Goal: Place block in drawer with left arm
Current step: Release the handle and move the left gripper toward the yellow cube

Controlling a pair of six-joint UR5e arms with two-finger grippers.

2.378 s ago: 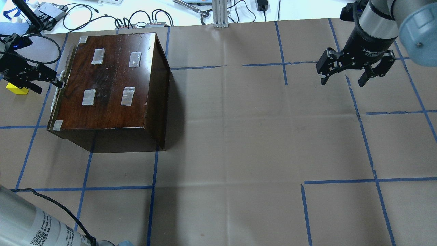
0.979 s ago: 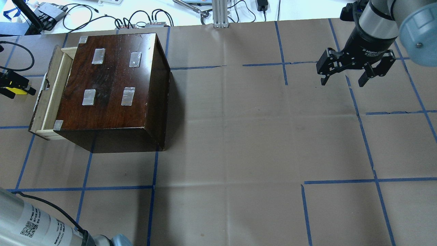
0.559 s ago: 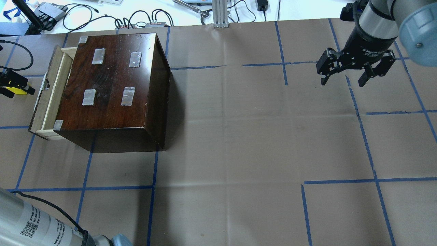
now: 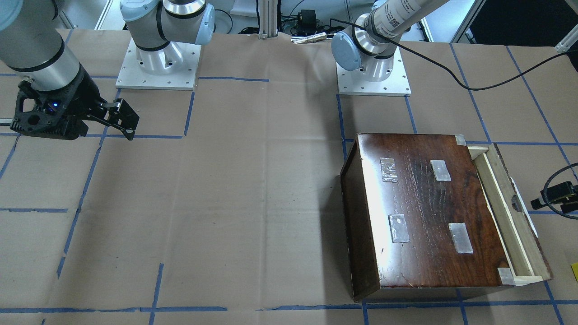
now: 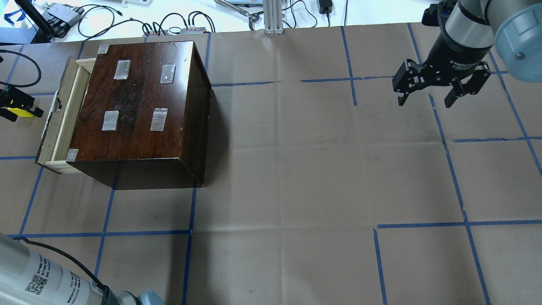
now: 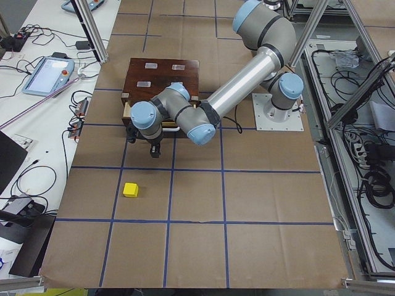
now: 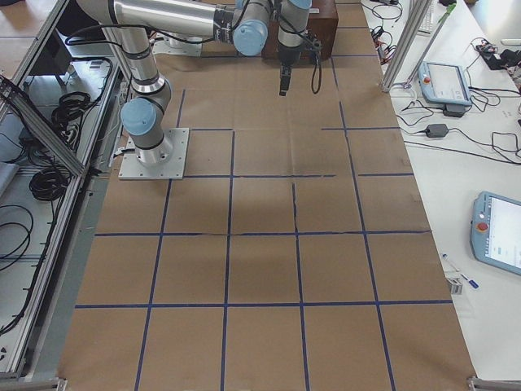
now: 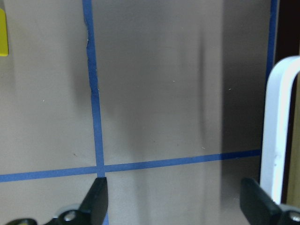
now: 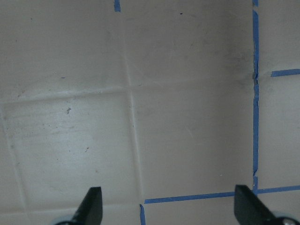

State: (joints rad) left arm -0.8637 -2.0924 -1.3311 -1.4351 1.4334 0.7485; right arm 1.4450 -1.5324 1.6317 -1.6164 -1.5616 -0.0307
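Left fingers: the left gripper [image 8: 176, 202] has its fingers [image 8: 97, 199] spread wide with nothing between them; under the gap lie only brown paper and crossing lines of blue tape [image 8: 96, 117].
Left contact: one fingertip stands close beside the white handle [image 8: 280, 126] on the drawer front; whether they touch cannot be told.
Right fingers: the right gripper [image 5: 424, 101] hangs over the far right of the surface [image 5: 296, 169], fingers [image 9: 91, 204] spread apart and empty.
Block: the block [image 6: 130, 189] lies flat on the paper on the handle side of the drawer, apart from the left gripper and out of its grasp.
Drawer: the drawer [image 5: 59, 114] stands partly pulled out of the dark box [image 5: 135, 101], showing a narrow strip of pale wood.
Left arm: the left arm [image 6: 241, 92] reaches around beside the box to the drawer side, and a black cable [image 4: 451, 72] trails from it.
Cut off: the overhead view shows only the tips of the left gripper at its left edge, with the block mostly behind them. The front-facing view keeps just a yellow sliver at its right edge, and the left wrist view a sliver at its left edge.
Hidden: most of the drawer's inside sits under the box lid – its contents cannot be made out. From the left-end camera the arm's wrist covers the drawer front.
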